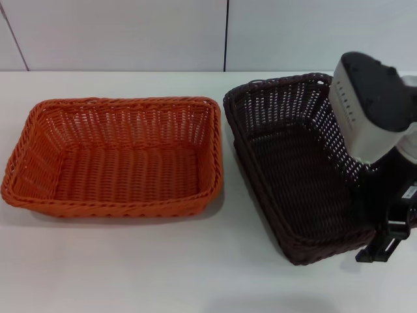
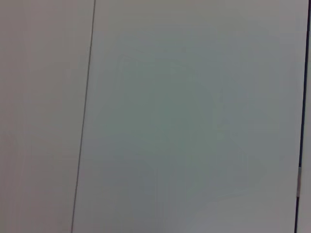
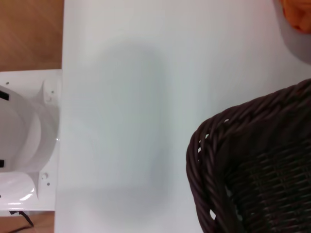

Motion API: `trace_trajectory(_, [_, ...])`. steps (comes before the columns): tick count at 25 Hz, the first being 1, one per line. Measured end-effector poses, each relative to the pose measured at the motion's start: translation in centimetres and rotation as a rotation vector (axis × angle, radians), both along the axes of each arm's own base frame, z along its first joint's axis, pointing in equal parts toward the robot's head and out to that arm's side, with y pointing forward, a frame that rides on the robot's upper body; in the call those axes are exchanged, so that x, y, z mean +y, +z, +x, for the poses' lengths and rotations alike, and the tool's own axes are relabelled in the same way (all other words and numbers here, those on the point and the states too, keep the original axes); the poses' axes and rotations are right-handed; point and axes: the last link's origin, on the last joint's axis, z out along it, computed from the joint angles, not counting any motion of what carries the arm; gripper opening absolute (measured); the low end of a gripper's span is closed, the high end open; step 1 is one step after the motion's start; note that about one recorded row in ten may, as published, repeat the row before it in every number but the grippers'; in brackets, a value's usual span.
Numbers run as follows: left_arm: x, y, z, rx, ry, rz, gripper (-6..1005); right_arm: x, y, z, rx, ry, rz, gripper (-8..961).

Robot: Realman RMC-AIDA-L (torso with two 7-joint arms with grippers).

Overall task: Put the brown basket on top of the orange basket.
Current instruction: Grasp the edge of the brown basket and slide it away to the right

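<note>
The orange basket (image 1: 117,156) sits flat on the left of the white table (image 1: 163,267). A sliver of it shows in the right wrist view (image 3: 297,12). The brown basket (image 1: 287,156) stands to its right, turned at an angle, its right side and its near left corner on the table. My right gripper (image 1: 384,242) is at that basket's right rim, shut on it, with the arm's white and black housing covering that side. One corner of the brown basket (image 3: 262,165) fills the lower right of the right wrist view. My left gripper is out of view.
A narrow gap separates the two baskets. A pale wall runs along the far edge of the table. In the right wrist view the robot's white base (image 3: 24,145) and wooden floor (image 3: 29,34) lie beyond the table's edge. The left wrist view shows only a pale panel.
</note>
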Motion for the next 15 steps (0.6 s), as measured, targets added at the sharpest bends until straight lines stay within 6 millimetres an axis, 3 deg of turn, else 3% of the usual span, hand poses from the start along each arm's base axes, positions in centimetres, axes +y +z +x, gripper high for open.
trace_trajectory(15, [0.3, 0.0, 0.4, 0.007, -0.023, 0.004, 780, 0.5, -2.9, 1.7, -0.032, 0.004, -0.010, 750])
